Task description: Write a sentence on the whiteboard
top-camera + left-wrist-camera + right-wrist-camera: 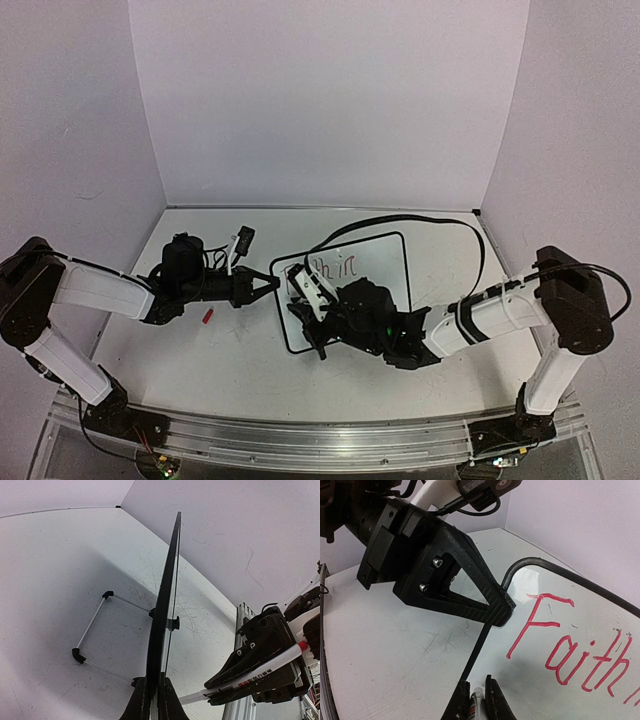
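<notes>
The whiteboard point(375, 270) is standing on the table point(230, 360), a little to the right of the middle, between the two arms. It is leaning back on a thin wire stand point(92, 630) with small black feet, which is showing behind the board in the left wrist view. Red letters point(555, 645) are showing on its white face. They are reading "Faith", with the word "in" after it.

The left gripper point(268, 285) is reaching in from the left and is pinching the left edge of the board. In the left wrist view the board is appearing edge-on, and the two black fingers point(141, 700) are pressing on the frame from both sides. The right wrist view is showing the same grip from the front, near the upper left corner of the board.

The right gripper point(476, 687) is reaching in from the right, and it is hanging in front of the lower left part of the board. Its fingers are closing on a marker point(473, 702) with a white barrel. The marker is pointing toward the board below the letter "F", but I cannot tell if the tip is touching the surface.

A small red cap point(208, 316) is lying on the table to the left of the board, below the left arm. A black cable point(420, 220) is curving over the table behind the board.
</notes>
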`<state>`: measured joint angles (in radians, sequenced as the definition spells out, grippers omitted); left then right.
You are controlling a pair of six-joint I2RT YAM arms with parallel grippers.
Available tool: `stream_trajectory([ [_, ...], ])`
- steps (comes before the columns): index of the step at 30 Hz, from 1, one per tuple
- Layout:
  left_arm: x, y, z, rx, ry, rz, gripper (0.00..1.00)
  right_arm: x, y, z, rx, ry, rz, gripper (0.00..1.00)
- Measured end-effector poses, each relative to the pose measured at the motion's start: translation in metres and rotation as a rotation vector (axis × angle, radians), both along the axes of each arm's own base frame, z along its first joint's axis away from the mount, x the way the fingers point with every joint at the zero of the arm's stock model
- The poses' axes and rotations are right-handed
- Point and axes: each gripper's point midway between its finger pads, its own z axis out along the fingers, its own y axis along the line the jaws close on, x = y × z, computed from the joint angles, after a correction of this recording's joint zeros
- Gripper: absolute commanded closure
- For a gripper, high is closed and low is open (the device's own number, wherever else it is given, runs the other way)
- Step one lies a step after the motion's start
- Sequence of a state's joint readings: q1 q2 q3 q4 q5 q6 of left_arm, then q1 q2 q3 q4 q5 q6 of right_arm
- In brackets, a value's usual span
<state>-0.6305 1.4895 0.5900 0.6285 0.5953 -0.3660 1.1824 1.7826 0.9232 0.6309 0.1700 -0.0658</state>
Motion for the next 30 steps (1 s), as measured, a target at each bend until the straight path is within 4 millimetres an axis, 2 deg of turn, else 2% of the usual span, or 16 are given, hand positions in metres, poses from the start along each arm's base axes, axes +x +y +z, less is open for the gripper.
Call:
stream_trajectory([
  [20,-0.001,0.000,0.000,0.000,-0.001,-0.001,1.00,0.007,0.006,-0.001,0.015,0.004,-0.031,1.00],
  [30,0.000,0.000,0.000,0.002,-0.001,0.002,1.00,0.004,-0.004,-0.021,-0.016,0.036,-0.049,1.00],
])
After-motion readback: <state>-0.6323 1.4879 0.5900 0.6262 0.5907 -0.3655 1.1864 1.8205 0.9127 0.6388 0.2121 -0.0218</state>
